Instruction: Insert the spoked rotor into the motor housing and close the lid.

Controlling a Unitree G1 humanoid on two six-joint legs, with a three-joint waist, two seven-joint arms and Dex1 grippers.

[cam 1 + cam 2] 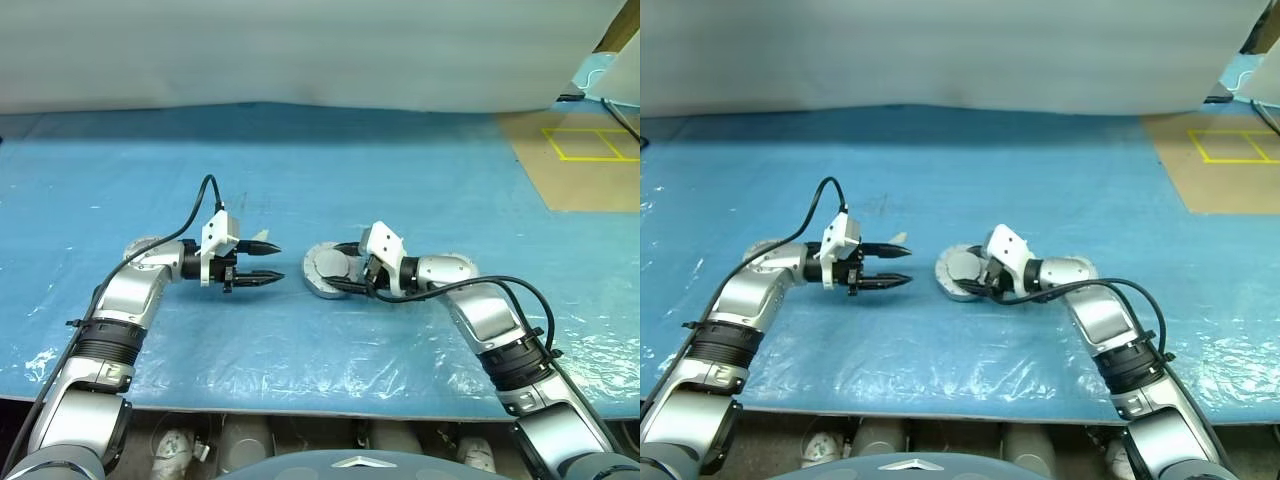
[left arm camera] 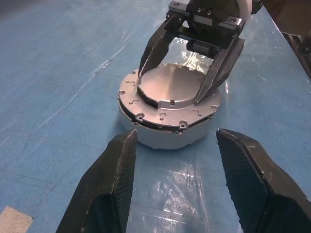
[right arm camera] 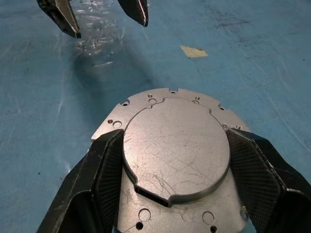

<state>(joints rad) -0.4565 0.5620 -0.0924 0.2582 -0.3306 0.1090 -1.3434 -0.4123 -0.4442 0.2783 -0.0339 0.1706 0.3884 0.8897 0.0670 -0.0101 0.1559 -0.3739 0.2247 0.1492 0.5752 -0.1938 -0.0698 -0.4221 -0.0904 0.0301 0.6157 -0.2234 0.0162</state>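
Right gripper point(image 3: 170, 160) — jaws astride the raised round boss of the lid point(image 2: 170, 92), one finger on each side, pads at or just off the boss edge; whether they press it yet can't be told. Lid lies flat, pale outer face up, on top of the motor housing point(image 2: 160, 138), so the can looks closed w/ a thin dark seam between lid and body at the near edge. Spoked rotor: presumably inside, can't be confirmed.

Key relation — housing sits directly under and between the right fingers, i.e. no reach left for that arm; its grip line runs across the boss, wrist tilted down toward the blue sheet point(image 1: 300, 160).

Left gripper point(image 1: 262, 263) — fingers apart, holding nothing, pointing at the housing from the opposite side, near but w/ a clear gap of sheet between tips and can wall. Housing lies straight ahead of those tips, approx. on their centre line.

Judgement: right arm is the nearer and already placed — next move likely a press or seating of the lid; left could brace the wall.
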